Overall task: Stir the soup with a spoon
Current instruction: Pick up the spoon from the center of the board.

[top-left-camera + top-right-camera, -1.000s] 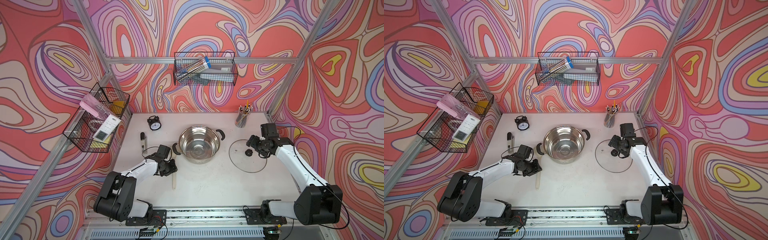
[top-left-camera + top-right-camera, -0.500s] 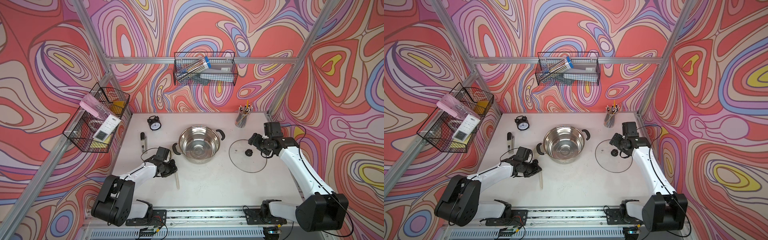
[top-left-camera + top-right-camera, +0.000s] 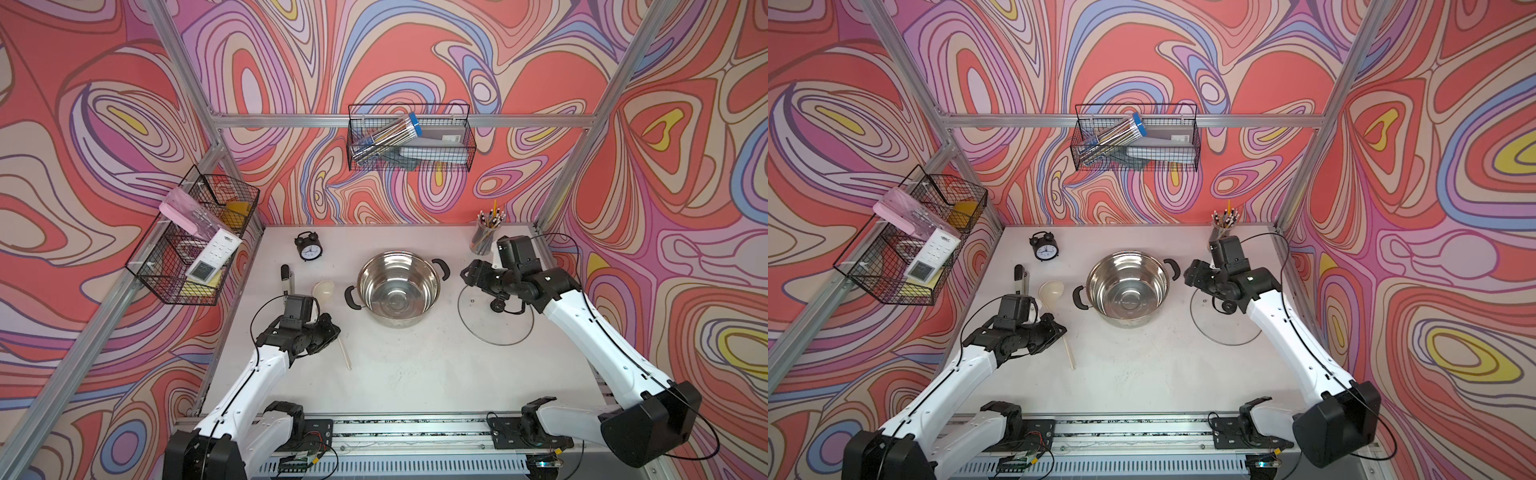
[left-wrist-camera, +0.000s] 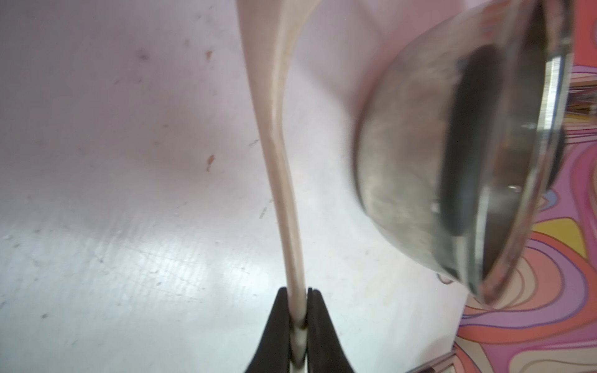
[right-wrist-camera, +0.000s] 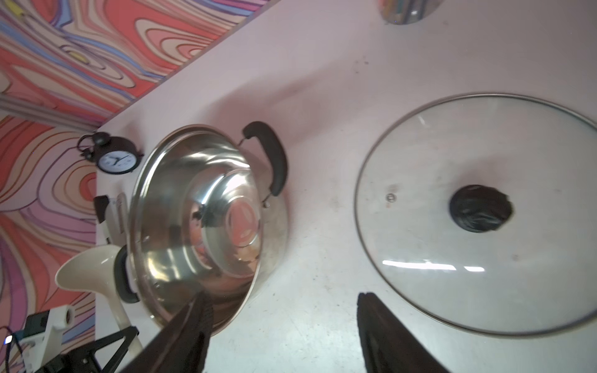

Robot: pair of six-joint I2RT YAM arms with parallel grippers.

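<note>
Long cream-white plastic spoon (image 3: 324,290) is held up off the table just beside the round steel pot (image 3: 399,286), bowl end near its black handle. I have my left gripper (image 4: 298,292) clamped on the slim handle. My right gripper (image 5: 282,295) gapes wide, empty, between pot and glass lid (image 3: 486,328).

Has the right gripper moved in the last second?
Yes. The right gripper has swung away from the lid knob toward the pot, and now hangs open beside the pot's near handle.
</note>
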